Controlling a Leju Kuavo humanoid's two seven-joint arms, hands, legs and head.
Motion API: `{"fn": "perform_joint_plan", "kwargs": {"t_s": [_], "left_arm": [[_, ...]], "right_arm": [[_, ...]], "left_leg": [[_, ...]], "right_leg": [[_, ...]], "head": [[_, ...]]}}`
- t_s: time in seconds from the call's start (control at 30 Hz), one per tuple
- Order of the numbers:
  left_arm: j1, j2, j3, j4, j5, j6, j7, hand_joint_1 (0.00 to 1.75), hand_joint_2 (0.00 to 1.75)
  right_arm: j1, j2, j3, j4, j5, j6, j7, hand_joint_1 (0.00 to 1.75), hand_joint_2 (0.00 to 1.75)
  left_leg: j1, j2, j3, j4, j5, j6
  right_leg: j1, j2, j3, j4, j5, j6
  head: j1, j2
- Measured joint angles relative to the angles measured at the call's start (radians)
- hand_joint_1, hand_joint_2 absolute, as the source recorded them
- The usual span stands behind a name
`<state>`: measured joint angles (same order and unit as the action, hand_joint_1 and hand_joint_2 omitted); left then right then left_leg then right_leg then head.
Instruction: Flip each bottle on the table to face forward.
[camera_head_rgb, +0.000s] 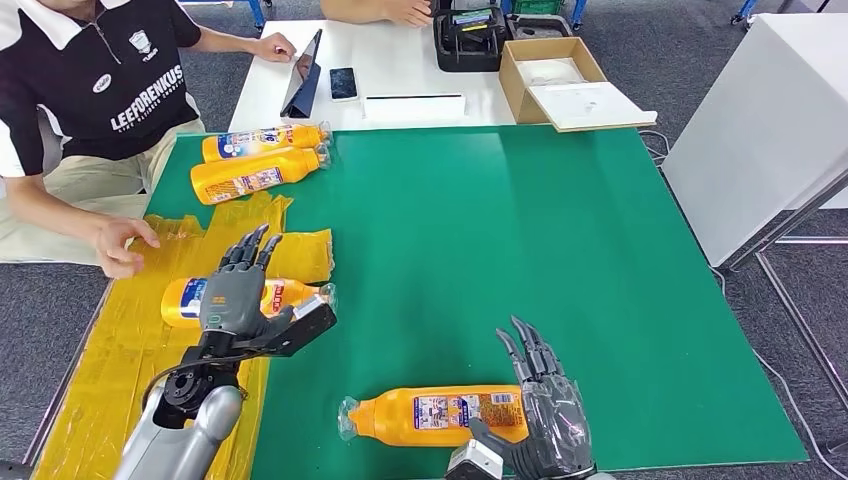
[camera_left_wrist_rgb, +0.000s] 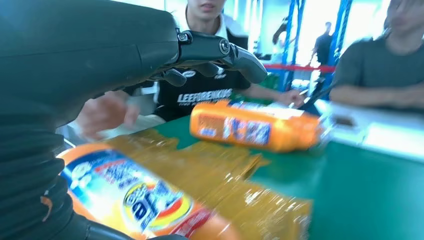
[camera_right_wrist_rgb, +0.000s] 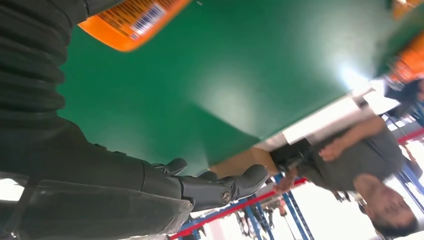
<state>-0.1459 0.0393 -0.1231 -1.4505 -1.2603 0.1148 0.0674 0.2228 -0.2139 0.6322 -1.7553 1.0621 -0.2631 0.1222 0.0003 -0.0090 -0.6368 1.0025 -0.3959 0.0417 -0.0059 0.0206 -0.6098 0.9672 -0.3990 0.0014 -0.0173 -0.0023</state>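
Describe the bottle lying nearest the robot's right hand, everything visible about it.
The bottle is orange plastic, lying on its side on the green table near the front edge, cap end toward the robot's left, wrapped in clear film. A white printed label with a barcode faces up. The right hand hovers above its base end, fingers spread past it; it is not gripping the bottle.

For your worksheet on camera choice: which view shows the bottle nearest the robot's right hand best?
The head view: the bottle lies whole on the green table, cap and label visible, beside the right hand. The right wrist view catches one orange corner with a barcode.
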Motion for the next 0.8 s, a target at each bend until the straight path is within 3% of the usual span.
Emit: {"fn": "perform_joint_plan", "kwargs": {"t_s": [0.37,0.8], "left_arm": [[0.016,0.003,-0.055,-0.125,0.232,0.045,-0.112,0.00,1.75],[0.007,-0.016,-0.097,-0.127,0.296,0.051,-0.140,0.00,1.75]], "right_arm": [[-0.005,-0.016,0.038,0.037,0.109,0.116,0.152,0.00,1.75],[-0.035,-0.038,0.063,0.087,0.146,0.165,0.171,0.00,1.75]], "left_leg": [[0.000,0.000,0.000,0.000,0.000,0.000],[0.000,0.000,0.000,0.000,0.000,0.000]], "right_leg": [[0.000,0.000,-0.001,0.000,0.000,0.000],[0.000,0.000,-0.001,0.000,0.000,0.000]], "head": [[0.000,0.000],[0.000,0.000]]}}
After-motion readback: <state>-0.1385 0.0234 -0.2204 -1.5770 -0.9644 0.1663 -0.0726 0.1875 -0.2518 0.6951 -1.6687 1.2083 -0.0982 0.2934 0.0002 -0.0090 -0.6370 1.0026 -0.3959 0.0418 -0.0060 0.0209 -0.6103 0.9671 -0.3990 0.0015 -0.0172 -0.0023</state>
